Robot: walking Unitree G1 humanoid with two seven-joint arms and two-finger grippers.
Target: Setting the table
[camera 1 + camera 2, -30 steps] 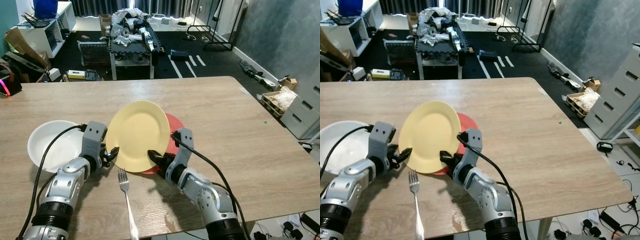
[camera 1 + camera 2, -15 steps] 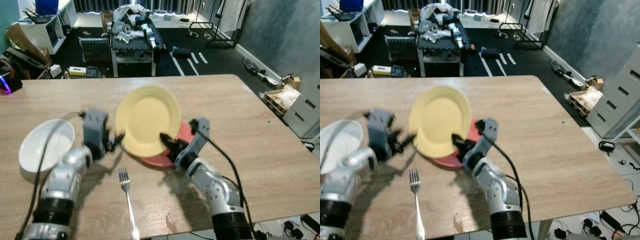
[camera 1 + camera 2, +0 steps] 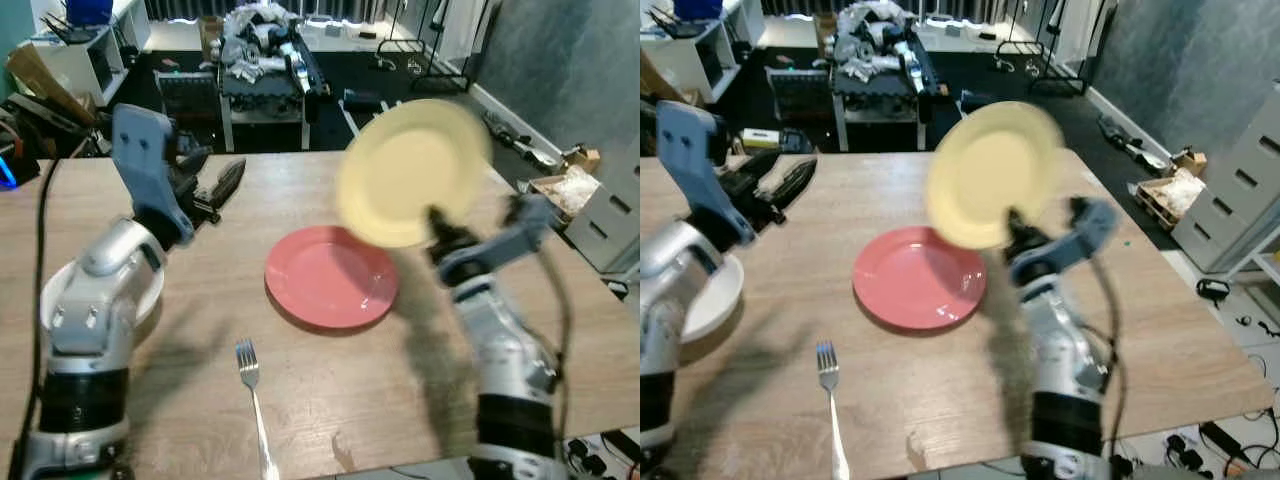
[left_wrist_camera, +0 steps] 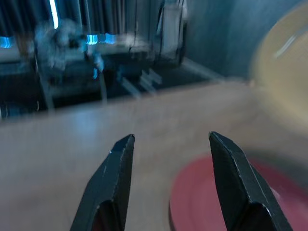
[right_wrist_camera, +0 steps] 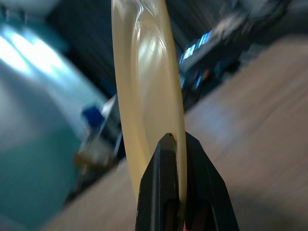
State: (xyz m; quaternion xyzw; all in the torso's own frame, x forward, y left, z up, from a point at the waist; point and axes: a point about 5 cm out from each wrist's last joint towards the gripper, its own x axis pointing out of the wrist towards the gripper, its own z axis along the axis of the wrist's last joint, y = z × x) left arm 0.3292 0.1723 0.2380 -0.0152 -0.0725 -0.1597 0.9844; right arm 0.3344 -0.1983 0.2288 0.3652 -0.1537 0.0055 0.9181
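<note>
A yellow plate point(image 3: 412, 170) is held up in the air over the right half of the wooden table point(image 3: 560, 300), tilted on edge. My right gripper point(image 3: 438, 222) is shut on its lower rim; in the right wrist view the fingers point(image 5: 166, 192) pinch the plate rim point(image 5: 147, 96). A red plate point(image 3: 331, 276) lies flat mid-table. My left gripper point(image 3: 222, 186) is raised above the table's left side, open and holding nothing, its fingers point(image 4: 111, 183) spread apart. A white bowl point(image 3: 60, 300) rests at the left, partly hidden by my left arm. A fork point(image 3: 254, 407) lies near the front edge.
Beyond the table's far edge stands a low cluttered bench point(image 3: 262, 70) on dark flooring. A grey drawer unit point(image 3: 1230, 190) and a box point(image 3: 560, 195) stand to the right. Shelving point(image 3: 70, 60) is at the far left.
My right gripper has lifted the yellow plate off the red plate and swung it up and to the right. My left gripper has let go of the rim and risen almost straight up.
</note>
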